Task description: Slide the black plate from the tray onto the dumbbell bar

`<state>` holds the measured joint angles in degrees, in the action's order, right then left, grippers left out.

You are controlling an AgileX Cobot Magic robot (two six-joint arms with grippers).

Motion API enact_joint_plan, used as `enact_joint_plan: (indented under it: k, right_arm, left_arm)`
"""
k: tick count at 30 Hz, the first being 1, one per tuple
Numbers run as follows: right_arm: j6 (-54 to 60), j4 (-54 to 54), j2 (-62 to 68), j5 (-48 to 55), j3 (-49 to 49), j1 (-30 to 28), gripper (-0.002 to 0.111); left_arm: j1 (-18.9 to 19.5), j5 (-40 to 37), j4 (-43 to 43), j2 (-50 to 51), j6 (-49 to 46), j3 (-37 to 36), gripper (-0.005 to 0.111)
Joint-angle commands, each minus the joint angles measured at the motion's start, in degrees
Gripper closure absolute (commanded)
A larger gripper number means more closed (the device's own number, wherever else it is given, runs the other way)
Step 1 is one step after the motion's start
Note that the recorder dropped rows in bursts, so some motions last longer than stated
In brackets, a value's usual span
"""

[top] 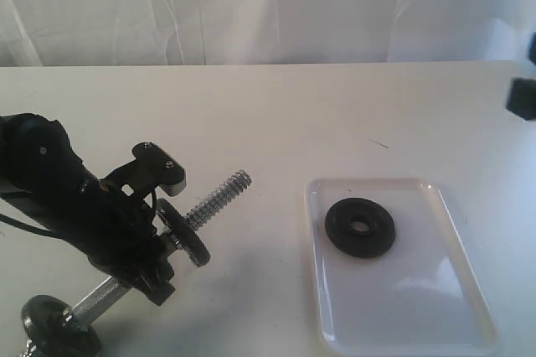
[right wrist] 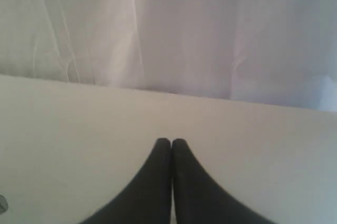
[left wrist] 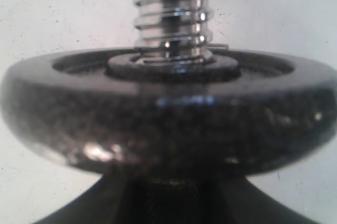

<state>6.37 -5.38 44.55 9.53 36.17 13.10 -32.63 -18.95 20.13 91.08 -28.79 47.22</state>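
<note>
One black plate (top: 360,227) is shown lying flat in one white tray (top: 410,315) on the table (top: 268,114), well apart from the single dumbbell bar (top: 219,196). Two black discs (top: 184,233) are counted on the bar, one below its bare threaded end and one at the opposite end. The bar is pinched by the left gripper (top: 164,227) just behind the first disc. The fingers of the right gripper (right wrist: 171,143) are pressed together, with nothing held between them.
</note>
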Motion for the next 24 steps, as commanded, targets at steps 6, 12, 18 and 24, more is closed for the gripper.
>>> enact_joint_plan:
  k: [6,12,18,24]
  right_arm:
    - [-5.1,-5.1,17.6,7.4,12.4,1.7,0.108]
    - [0.5,-5.2,25.2,14.2,14.7,3.0,0.108]
    - [8.7,-4.9,35.2,26.6,23.7,7.4,0.108]
    - [8.9,-3.1,41.6,28.2,27.2,9.8,0.108]
  left_arm:
    - [-0.1,1.8,4.5,-2.4,0.4,0.8,0.107]
    - [-0.1,2.4,6.7,-2.4,0.4,0.8,0.107]
    - [-0.1,2.4,7.3,-2.4,0.4,0.8,0.107]
    - [-0.1,2.4,8.3,-2.4,0.4,0.8,0.107]
